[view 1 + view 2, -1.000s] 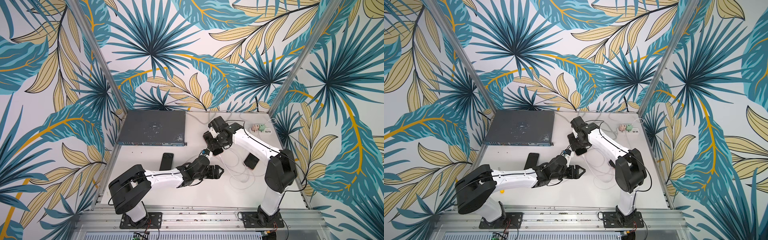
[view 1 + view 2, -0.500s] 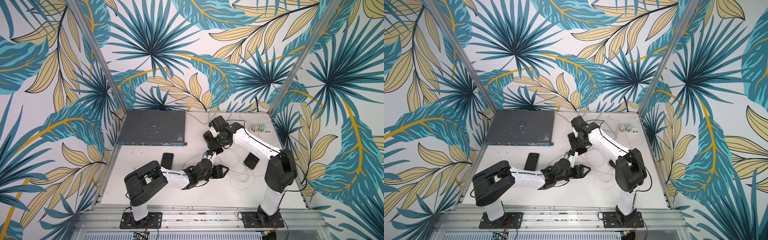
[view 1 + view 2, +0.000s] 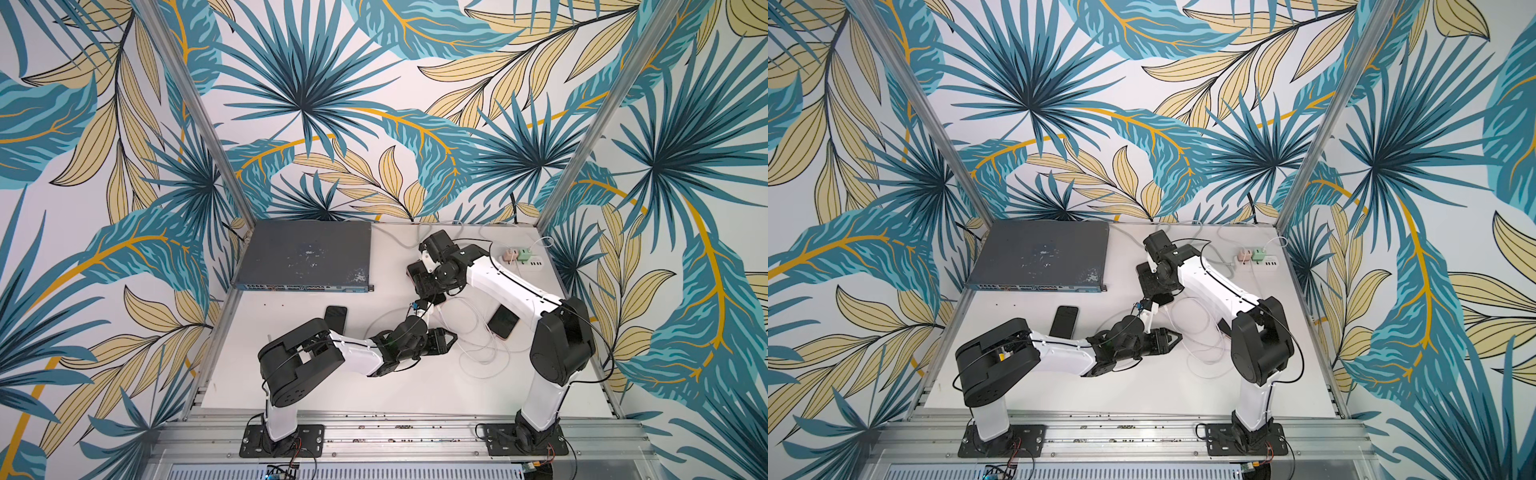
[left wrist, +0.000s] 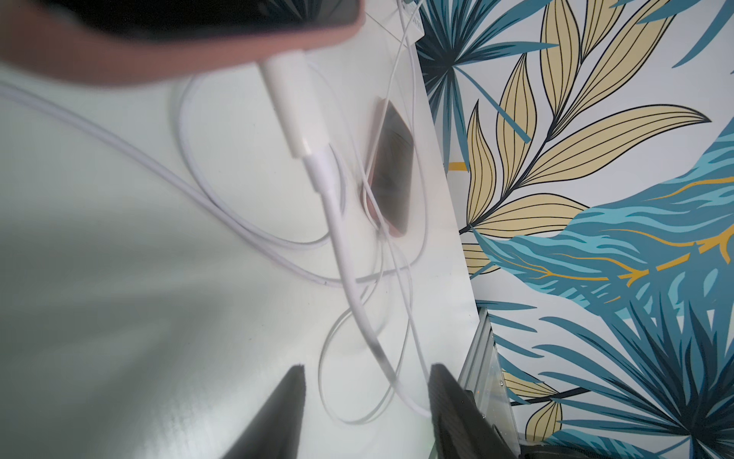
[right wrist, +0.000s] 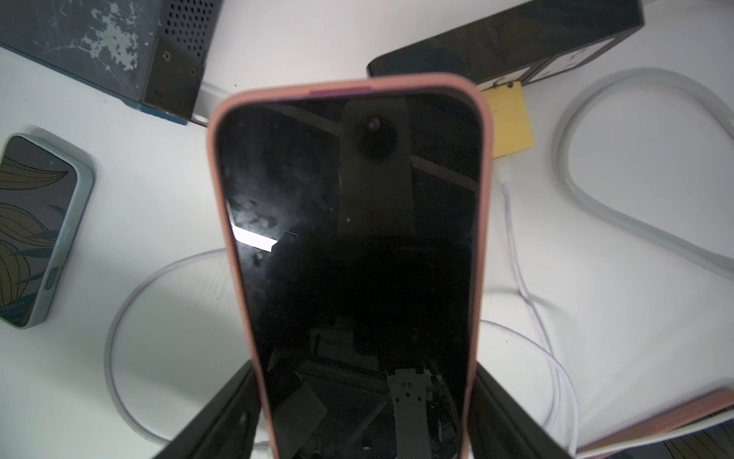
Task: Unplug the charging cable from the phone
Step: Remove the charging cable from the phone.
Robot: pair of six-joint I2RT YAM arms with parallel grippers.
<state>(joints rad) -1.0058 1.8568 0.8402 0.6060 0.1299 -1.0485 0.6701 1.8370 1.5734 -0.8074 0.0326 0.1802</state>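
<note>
The top views are lit evenly and brightly. Close up, the phone (image 4: 119,55) is blurred and soft shadow is cast on the table (image 4: 119,318).

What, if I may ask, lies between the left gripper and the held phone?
The white plug and its cable, shown in the left wrist view.
</note>
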